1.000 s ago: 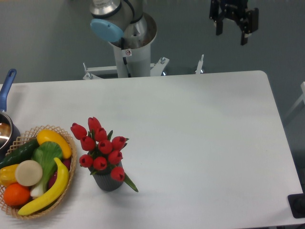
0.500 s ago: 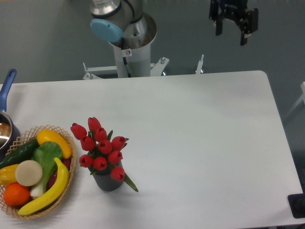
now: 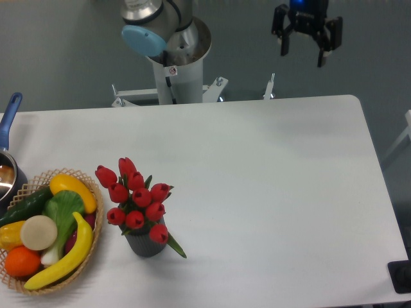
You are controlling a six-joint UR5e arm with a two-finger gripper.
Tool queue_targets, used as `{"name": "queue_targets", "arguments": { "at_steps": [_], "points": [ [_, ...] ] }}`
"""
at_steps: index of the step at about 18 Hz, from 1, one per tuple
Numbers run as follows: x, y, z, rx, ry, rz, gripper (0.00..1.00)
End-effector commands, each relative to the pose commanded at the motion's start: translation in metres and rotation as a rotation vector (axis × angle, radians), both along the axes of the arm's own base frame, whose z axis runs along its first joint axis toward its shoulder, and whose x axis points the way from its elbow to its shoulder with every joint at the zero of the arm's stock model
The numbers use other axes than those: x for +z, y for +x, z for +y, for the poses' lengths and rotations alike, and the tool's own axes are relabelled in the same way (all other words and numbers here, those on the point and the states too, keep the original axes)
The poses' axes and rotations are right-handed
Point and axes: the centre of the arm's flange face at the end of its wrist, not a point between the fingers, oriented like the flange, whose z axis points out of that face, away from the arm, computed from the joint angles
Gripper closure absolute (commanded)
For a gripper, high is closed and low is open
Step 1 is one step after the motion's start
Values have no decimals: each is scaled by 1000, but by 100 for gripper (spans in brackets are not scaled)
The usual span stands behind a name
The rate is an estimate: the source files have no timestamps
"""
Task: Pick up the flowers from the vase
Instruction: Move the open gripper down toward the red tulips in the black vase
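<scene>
The flowers (image 3: 136, 201), a bunch of red tulip buds with green stems and leaves, stand in the vase (image 3: 146, 244), a small dark grey cylinder near the table's front left. My gripper (image 3: 302, 55) hangs high beyond the table's far edge at the upper right, far from the flowers. Its two black fingers (image 3: 283, 45) point down and stand apart, open, with nothing between them.
A wicker basket (image 3: 95, 240) of fruit and vegetables sits left of the vase. A blue-handled pot (image 3: 9, 122) is at the left edge. The arm's base column (image 3: 180, 70) stands behind the table. A dark object (image 3: 401, 277) lies at the front right corner.
The gripper has shifted slightly left and turned a little at the wrist. The flowers, vase and basket have not moved.
</scene>
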Motion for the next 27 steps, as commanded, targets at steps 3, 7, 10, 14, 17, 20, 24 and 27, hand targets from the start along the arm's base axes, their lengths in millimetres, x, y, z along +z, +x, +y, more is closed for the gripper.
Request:
{"name": "queue_targets", "arguments": {
  "at_steps": [3,7,10,14,17,20,24,27],
  "points": [
    [0,5,17,42,59,-51,0],
    [-15,12,52,1,149,-33,0],
    [-21,18,64,15,202,-38,0],
    [-26,18,81,-4,291,-94,0],
    [-28,21,103,-9,374,-179,0],
    [-28,18,119,-47,388,-191,0],
    [-40,21,157,-140,385,-182,0],
    [-57,20,173,-172,378,-190,0]
  ]
}}
